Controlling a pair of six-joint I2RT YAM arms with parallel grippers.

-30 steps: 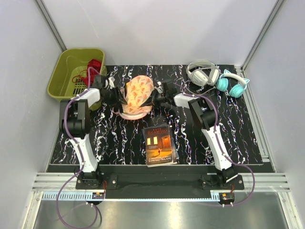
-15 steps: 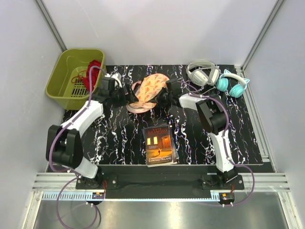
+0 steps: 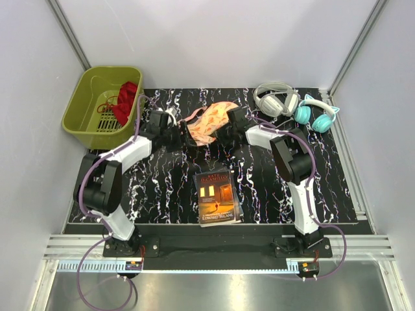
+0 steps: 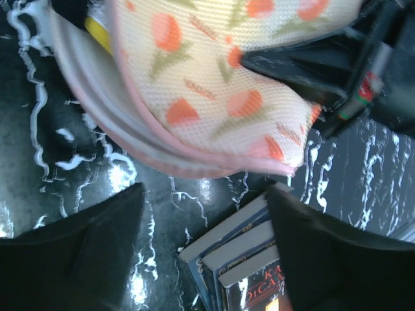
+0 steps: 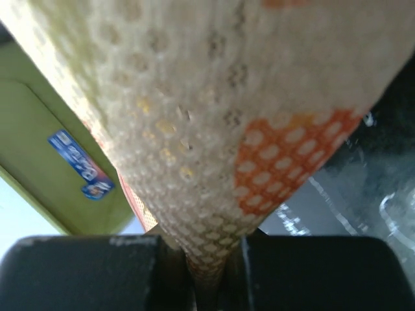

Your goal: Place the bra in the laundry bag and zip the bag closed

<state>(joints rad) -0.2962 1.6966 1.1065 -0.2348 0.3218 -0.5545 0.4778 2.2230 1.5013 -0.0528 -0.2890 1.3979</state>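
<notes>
Peeking from laundry bag (image 4: 214,84): bra (image 4: 96,31) (mostly hidden).

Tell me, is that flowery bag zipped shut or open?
Open, at least on the side the left wrist camera sees: the bag gapes along its pink edge, and a bit of yellow bra shows inside.

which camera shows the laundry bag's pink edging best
Left wrist: the laundry bag is in the upper part of the frame, its pink edging clear along the rim. Top external shows it small; right wrist only mesh pinched in the right claw.
</notes>
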